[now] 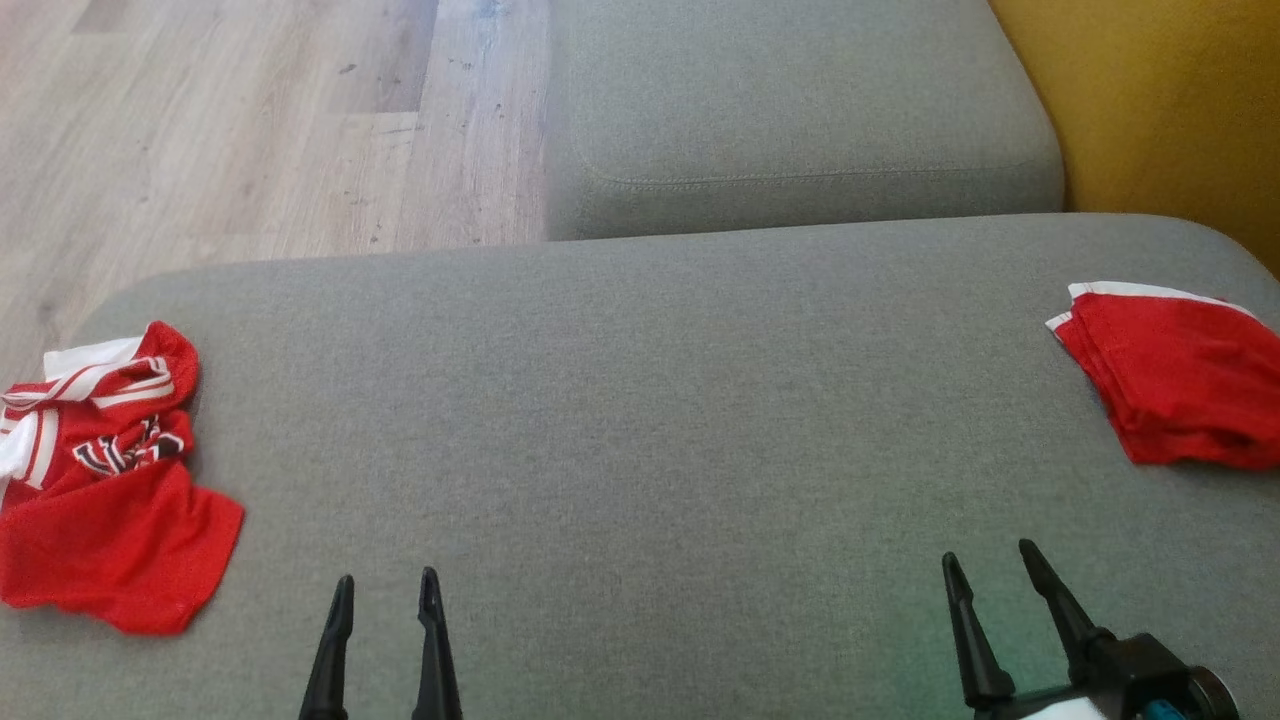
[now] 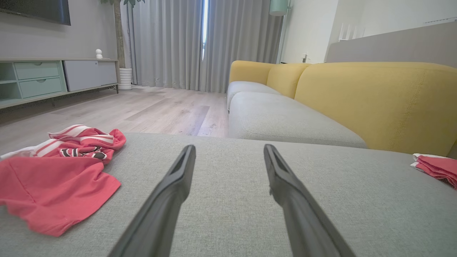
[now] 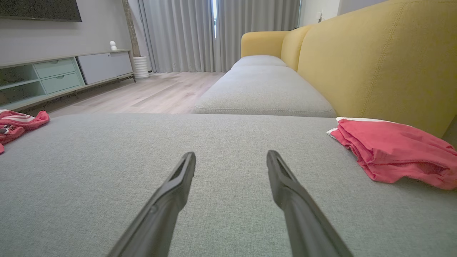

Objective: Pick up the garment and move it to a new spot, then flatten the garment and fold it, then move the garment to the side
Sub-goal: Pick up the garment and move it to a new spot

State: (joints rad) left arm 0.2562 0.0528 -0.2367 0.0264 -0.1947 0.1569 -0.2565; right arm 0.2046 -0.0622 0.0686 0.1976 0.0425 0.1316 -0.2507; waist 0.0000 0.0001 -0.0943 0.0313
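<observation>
While left tool (image 1: 388, 577) and right tool (image 1: 987, 551) hang spread and empty, crumpled jersey (image 1: 110, 500) lies left, folded garment (image 1: 1175, 385) right.

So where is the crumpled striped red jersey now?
In the head view, the jersey lies at the left edge of the grey cushion, left of the left hand and apart from it.

1. Crumpled jersey (image 1: 100, 500): cut by the head view's left edge; its dark lettering is caught in the creases and we cannot read it.
2. Folded red garment (image 1: 1170, 385): its right part runs past the right edge; we cannot see the lower layers.
3. Left gripper (image 1: 388, 577): body cut off by the bottom edge below its 2 fingers.
4. Right gripper (image 1: 987, 552): body partly cut off likewise.
5. White object (image 2: 99, 53) on the cabinet (image 2: 53, 75): too small for us to identify.
</observation>
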